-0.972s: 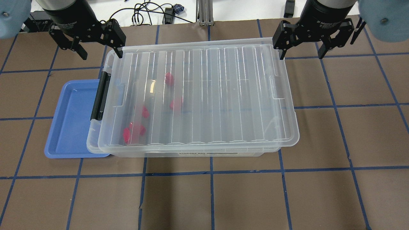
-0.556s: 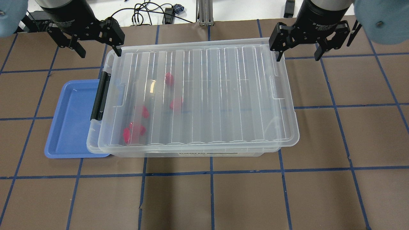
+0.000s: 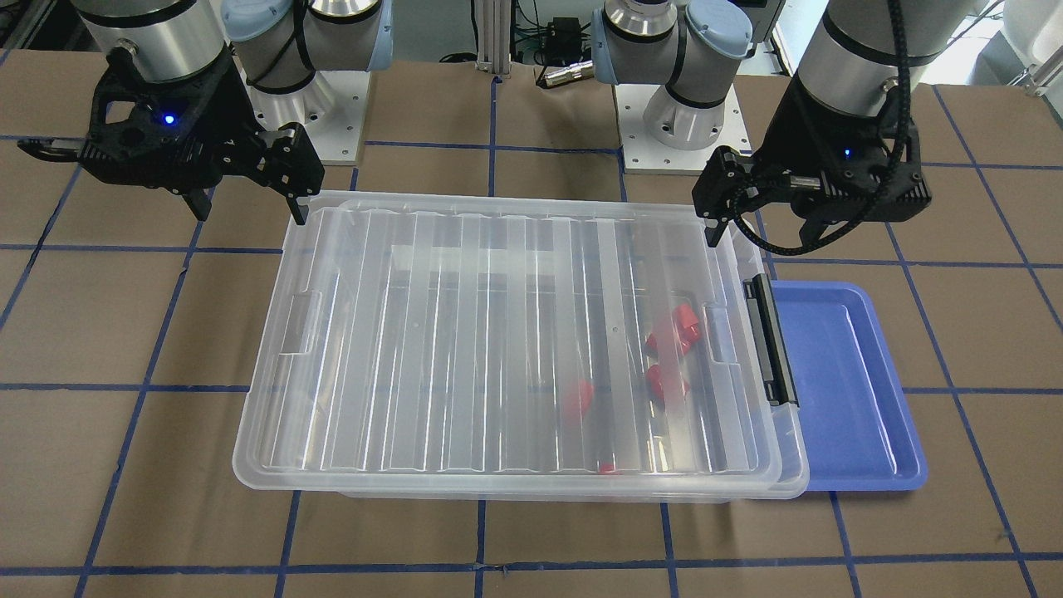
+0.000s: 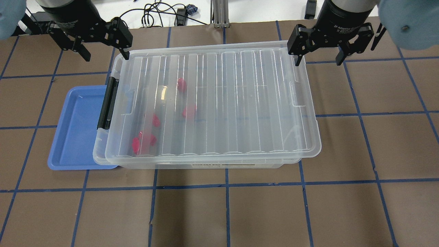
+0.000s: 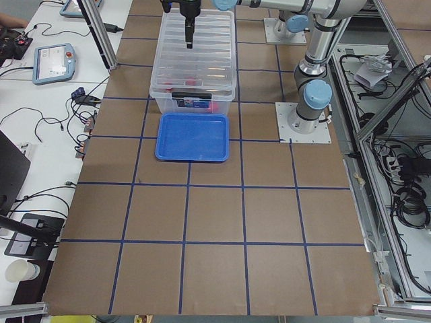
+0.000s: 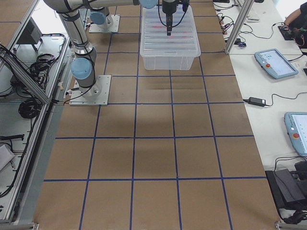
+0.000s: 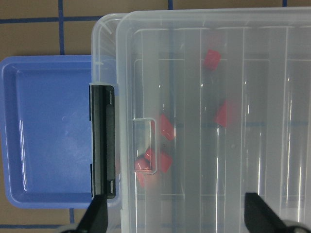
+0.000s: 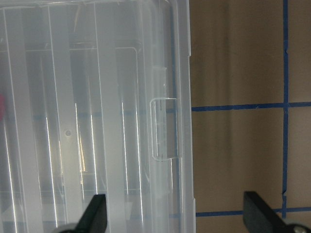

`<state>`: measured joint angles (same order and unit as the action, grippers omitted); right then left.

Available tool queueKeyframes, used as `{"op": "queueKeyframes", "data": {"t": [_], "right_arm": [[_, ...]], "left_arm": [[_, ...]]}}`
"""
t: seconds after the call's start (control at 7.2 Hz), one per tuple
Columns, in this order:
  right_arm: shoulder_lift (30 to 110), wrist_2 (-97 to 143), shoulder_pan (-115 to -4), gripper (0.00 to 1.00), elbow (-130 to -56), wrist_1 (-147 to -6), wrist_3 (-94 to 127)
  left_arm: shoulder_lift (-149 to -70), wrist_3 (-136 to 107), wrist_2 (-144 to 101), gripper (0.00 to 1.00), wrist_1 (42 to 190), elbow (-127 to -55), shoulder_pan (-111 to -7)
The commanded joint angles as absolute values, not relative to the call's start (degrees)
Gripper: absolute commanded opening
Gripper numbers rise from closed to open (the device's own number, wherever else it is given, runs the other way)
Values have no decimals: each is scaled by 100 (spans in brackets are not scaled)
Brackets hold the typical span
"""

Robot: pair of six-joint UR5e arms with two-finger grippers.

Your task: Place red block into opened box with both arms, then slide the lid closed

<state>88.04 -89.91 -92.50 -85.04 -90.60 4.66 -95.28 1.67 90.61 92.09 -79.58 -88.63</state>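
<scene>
The clear box [image 4: 205, 165] stands mid-table with the ribbed clear lid [image 4: 240, 103] lying on top, shifted slightly to the overhead view's right, so the box rim shows by the black clip [image 4: 107, 104]. Several red blocks [image 4: 189, 111] lie inside under the lid, mostly near the clip end [image 7: 166, 127]. My left gripper [image 4: 106, 56] hangs open and empty above the lid's far left corner. Over the far right corner my right gripper [image 4: 318, 62] is open and empty too. From the front, the lid [image 3: 457, 349] covers the box, with the left gripper [image 3: 760, 237] and right gripper [image 3: 249, 214] above its back corners.
A shallow blue tray [image 4: 77, 130] with nothing in it lies against the box's clip end, partly under its rim, also visible as the tray [image 3: 839, 382]. Brown table mats with blue tape lines surround the box. Cables lie beyond the table's far edge.
Both grippers have stayed over the lid's far corners, still open. The lid, box and blocks have not moved.
</scene>
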Motion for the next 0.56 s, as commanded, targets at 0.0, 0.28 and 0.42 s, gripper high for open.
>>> {"op": "queueKeyframes", "data": {"t": [0.0, 0.28, 0.42], "right_arm": [[8807, -8991, -9246, 100, -8517, -9053, 466], [8807, -9000, -9246, 100, -8525, -9053, 475], [8807, -9000, -9246, 100, -8525, -9053, 466]], "left_arm": [[-9545, 167, 9027, 100, 9255, -7963, -8824], [-9536, 132, 9026, 100, 9255, -7989, -8833], [-9545, 132, 9018, 100, 9255, -7981, -8833]]}}
